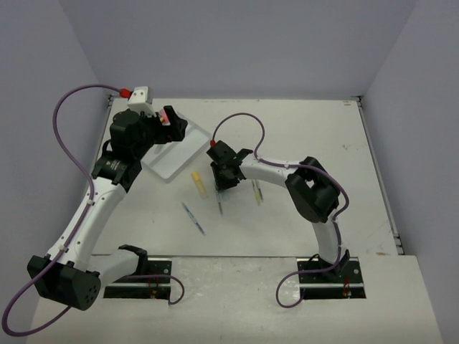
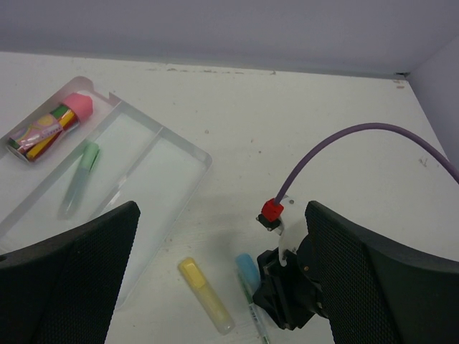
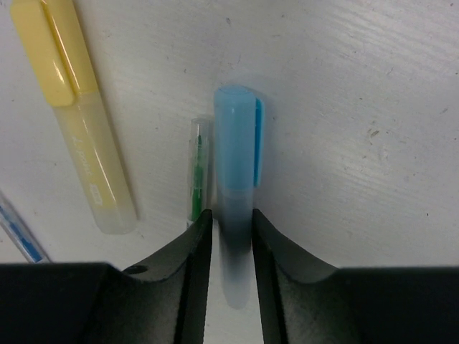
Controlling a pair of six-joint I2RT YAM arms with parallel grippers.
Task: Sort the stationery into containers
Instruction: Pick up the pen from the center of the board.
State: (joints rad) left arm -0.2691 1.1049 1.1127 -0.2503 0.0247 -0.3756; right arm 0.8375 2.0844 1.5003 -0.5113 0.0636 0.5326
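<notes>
Both fingers (image 3: 192, 265) of your right tool (image 3: 232, 218) flanked the blue-capped marker (image 3: 237, 143) on the worktop (image 3: 358, 107), cap at 12 o'clock in its wrist view; overhead, the tray (image 1: 176, 161) lay at 10 o'clock under your released left tool (image 2: 222, 215).

Between highlighter (image 3: 79, 122) and marker (image 3: 237, 165), thin pen (image 3: 197, 172)

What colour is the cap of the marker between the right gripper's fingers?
Light blue cap; clearest in the right wrist view.
</notes>
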